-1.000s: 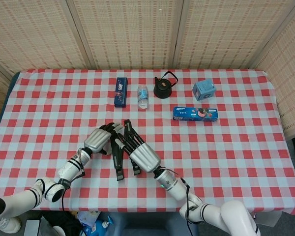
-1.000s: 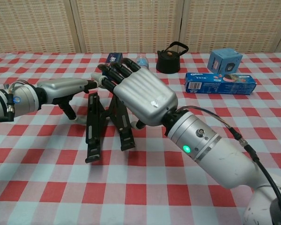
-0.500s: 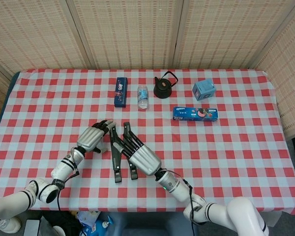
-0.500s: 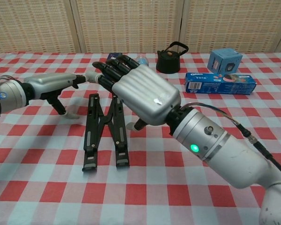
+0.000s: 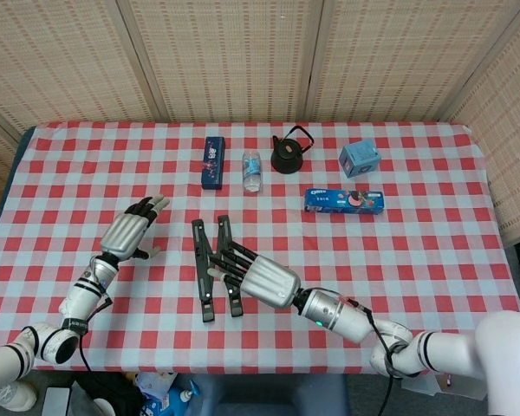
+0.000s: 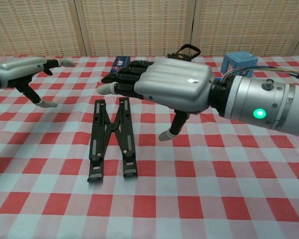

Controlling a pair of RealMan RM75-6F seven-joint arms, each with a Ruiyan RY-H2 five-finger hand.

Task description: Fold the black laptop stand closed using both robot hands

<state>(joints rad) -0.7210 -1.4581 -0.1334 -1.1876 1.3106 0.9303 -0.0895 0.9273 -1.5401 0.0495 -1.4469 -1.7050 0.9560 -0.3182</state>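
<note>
A: Which markings can you read from the operator station?

B: Only one. The blue cookie box, lying flat on the right of the table, carries the brand "OREO" at its left end.

A: And the dark blue carton at the far side?

B: It has print, but I find it too small to read.
</note>
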